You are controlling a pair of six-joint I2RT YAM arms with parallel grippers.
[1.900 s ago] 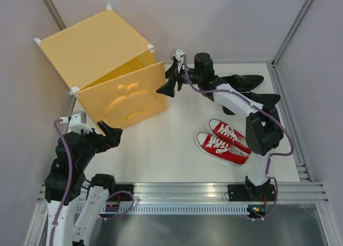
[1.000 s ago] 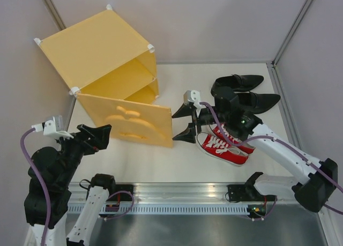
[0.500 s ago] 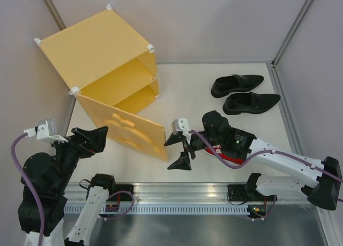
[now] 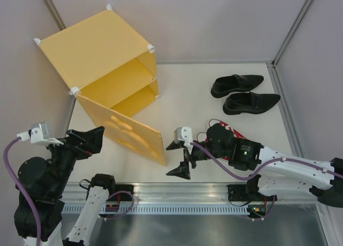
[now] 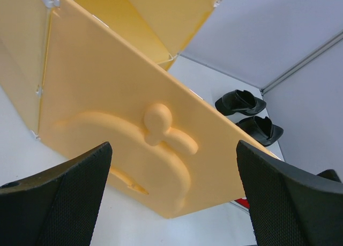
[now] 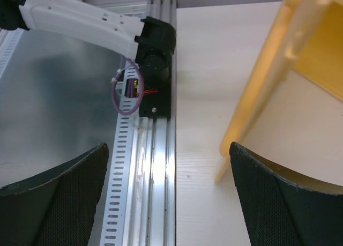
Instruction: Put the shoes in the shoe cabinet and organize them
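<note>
Our right gripper (image 4: 177, 159) has its black fingers spread wide with nothing between them, pointing left at the free edge of the yellow-orange embossed door panel (image 4: 131, 132), which is close by; we cannot tell if they touch. Behind it, the right arm lies low across the white table (image 4: 187, 85), covering most of the red canvas sneakers (image 4: 229, 129). Our left gripper (image 4: 88, 140) is likewise spread and empty, facing the panel's outer face from a raised, folded arm. The door hangs open from the large yellow-orange cube cabinet (image 4: 91, 42). The glossy black leather loafers (image 4: 249, 102) sit side by side at far right.
</note>
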